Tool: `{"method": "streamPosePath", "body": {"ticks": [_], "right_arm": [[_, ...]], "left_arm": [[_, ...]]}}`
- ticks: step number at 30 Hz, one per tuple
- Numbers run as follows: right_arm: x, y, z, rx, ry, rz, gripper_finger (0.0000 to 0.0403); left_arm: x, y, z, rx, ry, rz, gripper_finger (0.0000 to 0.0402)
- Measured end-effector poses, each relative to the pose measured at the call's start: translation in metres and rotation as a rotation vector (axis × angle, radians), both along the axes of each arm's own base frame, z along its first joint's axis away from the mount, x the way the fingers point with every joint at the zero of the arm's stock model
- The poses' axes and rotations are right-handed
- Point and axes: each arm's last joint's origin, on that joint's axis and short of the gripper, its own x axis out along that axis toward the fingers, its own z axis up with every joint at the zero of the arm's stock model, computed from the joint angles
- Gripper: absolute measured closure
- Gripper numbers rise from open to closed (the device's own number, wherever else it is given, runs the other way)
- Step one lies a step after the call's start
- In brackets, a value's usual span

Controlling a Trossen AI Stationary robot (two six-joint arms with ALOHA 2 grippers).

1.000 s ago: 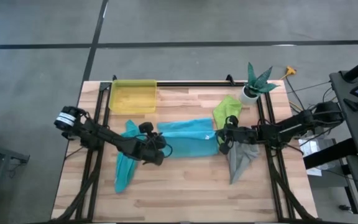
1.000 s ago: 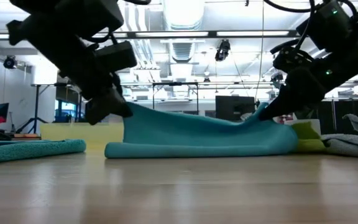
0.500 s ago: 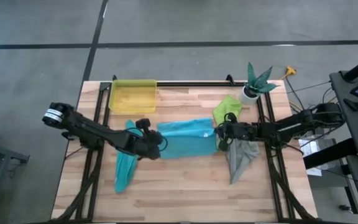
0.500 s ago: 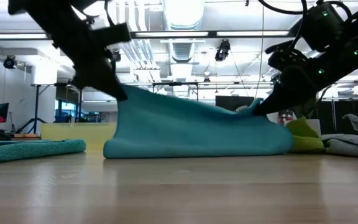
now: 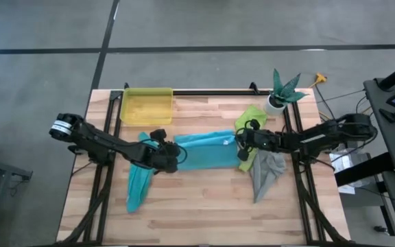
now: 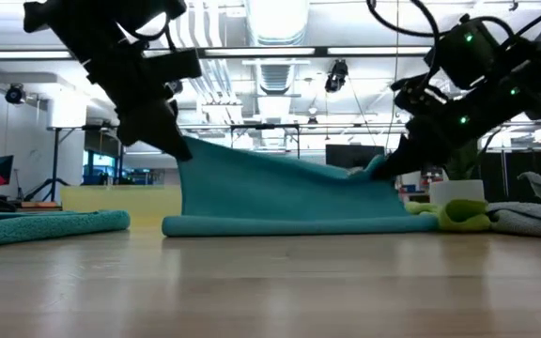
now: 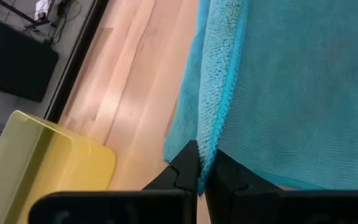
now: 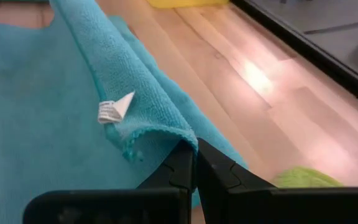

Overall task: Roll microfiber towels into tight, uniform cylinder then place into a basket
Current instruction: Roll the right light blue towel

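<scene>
The left gripper (image 5: 172, 155) was clamped on one end of the blue towel (image 5: 208, 151), and the right gripper (image 5: 243, 145) was pinched shut on the other end, so the cloth hung stretched between them. In the low view the held edge was raised off the table (image 5: 204, 199) while the lower fold rested on the wood. A small white tag (image 8: 110, 111) showed on the towel just beside the right gripper's fingers (image 8: 178, 169).

The teal towel (image 5: 138, 184) lay crumpled just beside the left gripper, on the side away from the blue towel, running toward the table's near edge. The basket (image 5: 146, 106) sat beyond the left gripper, near the far edge, apart from every towel. Close to the right gripper, the green towel (image 5: 250, 121) lay on its far side and the grey towel (image 5: 267, 171) on its near side, both crowding that end of the blue towel. A potted plant (image 5: 284, 90) stood farther out at the far corner.

The near half of the table, between the teal and grey towels, was bare wood.

Compared with a second earlier, the right gripper had shifted toward the far edge. The blue towel looked narrower from above, with the left end held higher in the low view.
</scene>
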Motion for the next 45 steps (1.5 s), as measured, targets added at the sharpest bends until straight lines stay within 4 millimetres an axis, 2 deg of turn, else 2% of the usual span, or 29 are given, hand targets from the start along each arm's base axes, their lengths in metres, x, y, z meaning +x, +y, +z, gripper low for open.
{"method": "streamPosePath", "body": {"ticks": [6, 12, 18, 24, 35, 45], "right_arm": [[0.009, -0.003, -0.015, -0.054, 0.013, 0.019, 0.0394], [0.016, -0.016, -0.028, -0.074, 0.056, -0.019, 0.0394], [0.026, -0.028, -0.038, -0.102, 0.116, -0.042, 0.0394], [0.031, -0.036, -0.039, -0.115, 0.132, -0.065, 0.0394], [0.026, -0.041, -0.038, -0.118, 0.124, -0.113, 0.0394], [0.022, -0.041, -0.042, -0.075, 0.156, -0.144, 0.0394]], "left_arm": [[0.001, 0.007, -0.005, 0.004, 0.027, 0.024, 0.0402], [0.000, 0.020, -0.009, 0.009, 0.038, 0.072, 0.0402], [-0.004, 0.031, -0.023, 0.005, 0.011, 0.104, 0.0402], [-0.004, 0.040, -0.033, 0.027, -0.042, 0.092, 0.0402], [-0.005, 0.057, -0.036, 0.029, -0.049, 0.160, 0.0402], [0.012, 0.069, -0.057, 0.078, -0.033, 0.130, 0.0402]]}}
